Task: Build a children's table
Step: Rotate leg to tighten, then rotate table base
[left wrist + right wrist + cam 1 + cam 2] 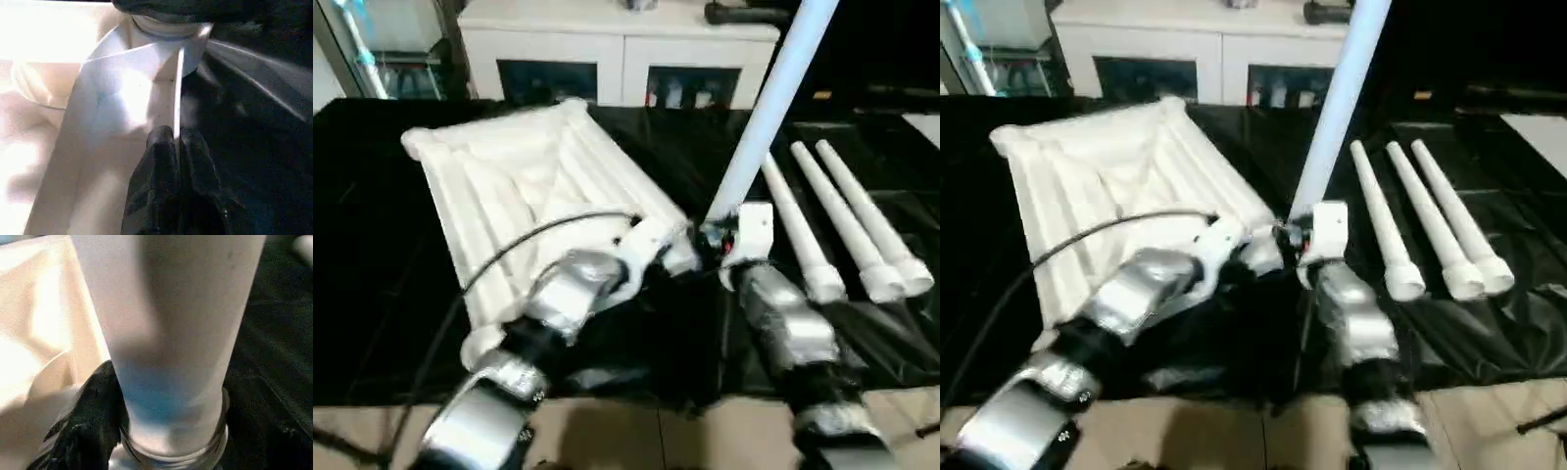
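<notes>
Nearest me, both silver forearms meet at the tabletop's (524,176) near corner. Left pincer (177,139) is pressed together, pinching a thin rib of the underside w/ its fingertips (164,147). Right pincer (724,245) is clamped on the fat end of leg no. 1 (769,108), which stands tilted, its base by the corner socket; seated or not, can't tell. Further right, 3 spare legs (847,220) lie side by side on the black surface (372,294). So approx. one leg going in, 3 left, then flipping it upright
</notes>
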You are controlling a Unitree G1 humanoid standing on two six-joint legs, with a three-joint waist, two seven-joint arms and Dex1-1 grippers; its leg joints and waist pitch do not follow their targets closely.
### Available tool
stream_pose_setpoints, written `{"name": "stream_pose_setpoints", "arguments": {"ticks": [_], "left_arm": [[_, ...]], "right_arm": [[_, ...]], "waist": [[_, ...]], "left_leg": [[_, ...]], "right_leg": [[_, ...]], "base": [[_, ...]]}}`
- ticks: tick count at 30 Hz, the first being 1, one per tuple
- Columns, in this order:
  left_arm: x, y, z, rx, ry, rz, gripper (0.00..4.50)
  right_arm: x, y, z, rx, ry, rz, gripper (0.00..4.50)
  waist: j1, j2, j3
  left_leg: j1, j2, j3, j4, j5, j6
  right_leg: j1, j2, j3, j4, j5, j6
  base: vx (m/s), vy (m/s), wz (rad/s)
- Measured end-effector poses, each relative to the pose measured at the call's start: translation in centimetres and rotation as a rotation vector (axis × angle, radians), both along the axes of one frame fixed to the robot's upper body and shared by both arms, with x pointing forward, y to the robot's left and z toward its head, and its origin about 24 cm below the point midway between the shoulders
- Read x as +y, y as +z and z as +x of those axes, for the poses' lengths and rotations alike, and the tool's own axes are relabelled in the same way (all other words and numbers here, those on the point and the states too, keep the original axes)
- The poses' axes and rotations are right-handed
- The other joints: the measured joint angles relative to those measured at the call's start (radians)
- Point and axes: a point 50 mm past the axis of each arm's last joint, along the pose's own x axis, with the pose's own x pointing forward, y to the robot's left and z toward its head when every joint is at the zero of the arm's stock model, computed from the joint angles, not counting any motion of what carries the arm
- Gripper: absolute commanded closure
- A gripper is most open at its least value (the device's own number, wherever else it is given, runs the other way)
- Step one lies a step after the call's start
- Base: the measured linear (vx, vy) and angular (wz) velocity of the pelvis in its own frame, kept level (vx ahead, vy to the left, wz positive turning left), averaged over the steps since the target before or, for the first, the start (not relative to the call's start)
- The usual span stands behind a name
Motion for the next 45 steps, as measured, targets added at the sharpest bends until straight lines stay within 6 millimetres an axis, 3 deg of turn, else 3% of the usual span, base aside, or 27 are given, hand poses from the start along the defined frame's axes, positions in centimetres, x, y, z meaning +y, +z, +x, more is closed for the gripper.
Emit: {"name": "stream_pose_setpoints", "arguments": {"ticks": [2, 7, 10, 15, 19, 22, 23, 26, 31, 35, 39, 42, 43, 45], "left_arm": [[-1.0, 0.0, 0.1, -0.019, 0.006, 0.001, 4.5], [-1.6, 0.3, 0.3, -0.041, -0.004, -0.008, 4.5], [-1.7, 0.2, 0.3, -0.047, -0.01, -0.014, 4.5], [-1.1, 0.1, 0.9, -0.069, 0.022, -0.019, 4.5], [-1.3, 0.1, 0.8, -0.074, 0.007, -0.028, 4.5], [-1.6, 0.1, 0.8, -0.087, -0.007, -0.042, 4.5], [-1.6, 0.1, 0.8, -0.09, -0.008, -0.054, 4.06], [-1.2, 0.3, 1.0, -0.095, 0.022, -0.148, 3.94], [-1.0, 3.9, 1.9, -0.241, 0.027, -0.315, 3.48], [1.4, 6.1, 1.8, -0.309, 0.04, -0.373, 3.16], [4.8, 6.3, 1.2, -0.285, 0.052, -0.398, 2.89], [10.5, 6.3, -0.9, -0.286, -0.014, -0.265, 2.8], [13.0, 6.5, -0.8, -0.296, 0.051, -0.225, 2.8], [15.6, 7.5, -0.3, -0.349, 0.158, -0.19, 2.8]], "right_arm": [[0.3, 0.0, 0.3, -0.008, -0.089, 0.003, 1.83], [0.2, 0.2, 0.5, -0.036, -0.12, -0.001, 1.83], [-0.3, 0.1, 0.3, -0.053, -0.094, 0.002, 1.13], [0.0, 0.0, -1.1, -0.11, -0.043, -0.012, 0.72], [-1.4, 2.0, -1.8, -0.216, -0.06, -0.062, 0.37], [-2.5, 3.2, -2.7, -0.276, -0.079, -0.091, 0.37], [-3.0, 3.4, -3.3, -0.289, -0.087, -0.105, 0.28], [-4.2, 3.7, -4.3, -0.302, -0.116, -0.12, 0.28], [-4.7, 4.6, -5.2, -0.319, -0.09, -0.127, 0.28], [-4.3, 5.4, -5.7, -0.338, 0.019, -0.126, 0.28], [-4.2, 5.5, -6.3, -0.328, 0.103, -0.122, 0.28], [-3.7, 5.2, -7.5, -0.3, 0.259, -0.139, 0.28], [-3.8, 4.9, -7.6, -0.28, 0.281, -0.143, 0.28], [-3.5, 4.7, -7.7, -0.267, 0.31, -0.136, 0.28]], "waist": [[0.008, 0.001, 0.0], [0.023, 0.004, -0.001], [0.026, 0.006, -0.001], [0.015, 0.009, -0.001], [0.016, 0.012, -0.001], [0.024, 0.015, -0.002], [0.025, 0.018, -0.002], [0.024, 0.019, -0.001], [0.017, 0.018, 0.0], [0.007, 0.018, 0.0], [0.009, 0.016, 0.001], [-0.002, 0.01, 0.004], [-0.003, 0.008, 0.005], [0.002, 0.006, 0.007]], "left_leg": [[-0.002, -0.001, 0.001, 0.0, 0.0, 0.0], [-0.005, -0.001, 0.002, -0.002, 0.001, 0.007], [-0.005, -0.001, 0.002, -0.002, 0.001, 0.007], [-0.004, 0.0, 0.002, -0.001, 0.001, 0.005], [-0.004, 0.0, 0.002, -0.001, 0.001, 0.005], [-0.005, 0.0, 0.002, -0.002, 0.001, 0.005], [-0.005, -0.001, 0.002, -0.002, 0.001, 0.005], [-0.006, 0.0, 0.002, -0.002, 0.001, 0.005], [-0.007, 0.0, 0.002, -0.001, 0.001, 0.005], [-0.007, 0.002, 0.002, -0.003, 0.001, 0.005], [-0.007, 0.003, 0.002, -0.003, 0.001, 0.005], [-0.007, 0.005, 0.002, -0.004, 0.001, 0.004], [-0.008, 0.005, 0.002, -0.004, 0.002, 0.003], [-0.01, 0.005, 0.002, -0.004, 0.003, 0.001]], "right_leg": [[0.0, -0.001, 0.001, 0.0, 0.001, 0.0], [-0.003, -0.001, 0.0, -0.001, 0.0, 0.0], [-0.002, -0.001, 0.0, -0.001, 0.0, 0.0], [-0.002, -0.001, 0.0, -0.001, 0.002, 0.002], [-0.002, -0.001, 0.001, -0.001, 0.002, 0.002], [-0.002, -0.001, 0.0, -0.002, 0.001, 0.003], [-0.003, -0.001, 0.001, -0.002, 0.001, 0.004], [-0.004, -0.001, 0.0, -0.002, 0.001, 0.004], [-0.005, -0.001, 0.0, -0.002, 0.002, 0.004], [-0.006, 0.001, -0.001, -0.002, 0.001, 0.004], [-0.006, 0.001, -0.001, -0.002, 0.0, 0.005], [-0.008, 0.003, -0.002, -0.001, -0.001, 0.008], [-0.009, 0.003, -0.002, 0.0, -0.001, 0.008], [-0.009, 0.003, -0.002, 0.0, -0.001, 0.008]], "base": [[0.0, 0.0, 0.0], [0.0, 0.0, 0.0], [0.0, 0.0, 0.0], [0.0, 0.0, 0.0], [0.0, 0.0, 0.0], [0.0, 0.0, 0.0], [0.0, 0.0, 0.0], [0.0, 0.0, 0.0], [0.0, 0.0, 0.0], [0.0, 0.0, 0.0], [0.0, 0.0, 0.0], [0.0, 0.0, 0.0], [0.0, 0.0, 0.0], [0.0, 0.0, 0.0]]}}
